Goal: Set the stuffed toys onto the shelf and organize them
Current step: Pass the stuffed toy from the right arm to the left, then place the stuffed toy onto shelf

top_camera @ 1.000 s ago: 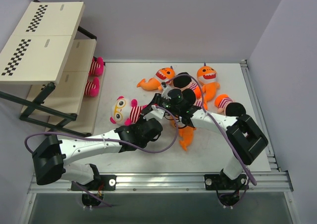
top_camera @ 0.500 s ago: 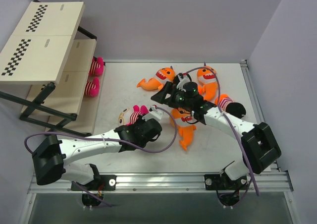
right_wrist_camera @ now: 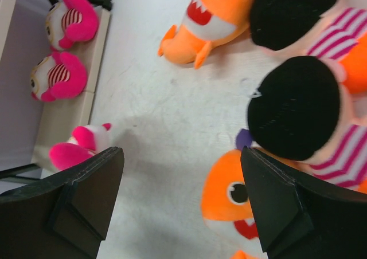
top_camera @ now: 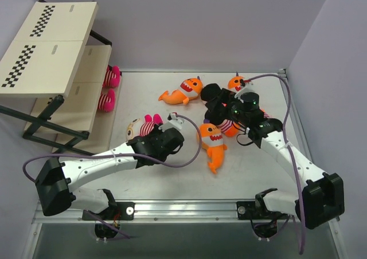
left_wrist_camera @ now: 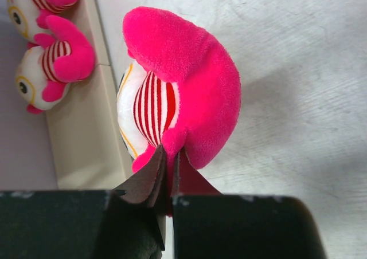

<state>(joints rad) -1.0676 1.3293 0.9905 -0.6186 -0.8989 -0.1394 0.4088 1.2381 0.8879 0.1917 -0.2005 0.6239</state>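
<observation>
My left gripper (left_wrist_camera: 169,156) is shut on a flap of a pink-and-white striped doll (left_wrist_camera: 183,93), held well above the table near the shelf's lowest board (left_wrist_camera: 80,133); from above, the doll (top_camera: 146,126) shows ahead of the left gripper (top_camera: 156,134). Two more striped dolls (top_camera: 112,75) (top_camera: 106,100) lie on the shelf (top_camera: 49,47). My right gripper (right_wrist_camera: 180,156) is open and holds nothing. It hovers over the table, with an orange shark (right_wrist_camera: 232,199) by its right finger and black-headed dolls (right_wrist_camera: 295,107) beyond.
Another orange shark (top_camera: 183,91) lies at the middle back and a third (top_camera: 237,82) behind the right arm. The shark nearest the front (top_camera: 212,144) lies between the arms. A metal rail (top_camera: 298,127) runs along the table's right edge.
The right gripper opened, letting go of the striped doll, and drew back to the right. The left gripper carried that doll left toward the shelf. The front shark is now uncovered.
</observation>
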